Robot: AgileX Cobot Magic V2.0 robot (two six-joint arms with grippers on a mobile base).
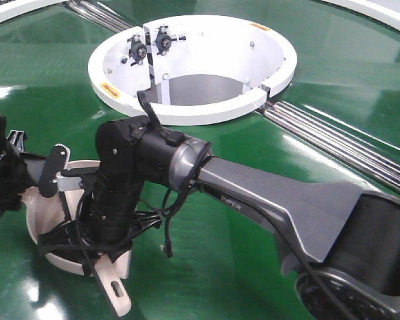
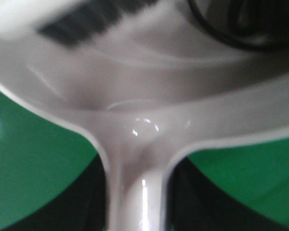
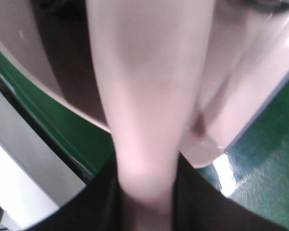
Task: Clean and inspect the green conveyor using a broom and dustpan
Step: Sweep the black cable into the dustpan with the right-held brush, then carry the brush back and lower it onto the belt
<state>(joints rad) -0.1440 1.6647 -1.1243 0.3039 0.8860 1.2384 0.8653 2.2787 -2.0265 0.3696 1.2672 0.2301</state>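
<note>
- Exterior front-facing view: the right arm (image 1: 273,193) is stretched from the lower right across to the left, with its wrist bent straight down over the dustpan (image 1: 40,213).
- The right gripper (image 1: 103,257) is mostly hidden under the wrist and its black cables, so its jaws cannot be judged here.
- The slotted end of the broom (image 1: 117,297) is seen poking out below that wrist, over the green conveyor (image 1: 207,280).
- The left arm (image 1: 0,167) is cut off at the left edge, just beside the dustpan's back wall.
- The white ring hub (image 1: 187,110) and steel rails (image 1: 333,140) are well apart, further back.
- Left wrist view (blurred): the left gripper (image 2: 139,202) is closed narrowly on the dustpan (image 2: 144,96) handle, with dark fingers (image 2: 94,197) seen on either side.
- Dark bristles (image 2: 82,24) are seen inside the scoop at upper left. Green belt (image 2: 33,168) is shown on both sides.
- Right wrist view (blurred): the right gripper (image 3: 147,192) is clamped on the broom (image 3: 144,96) handle, which fills the middle.
- The dustpan (image 3: 241,96) wall is seen behind it, resting on the belt (image 3: 260,183).
- A pale grey band at lower left cannot be identified.
</note>
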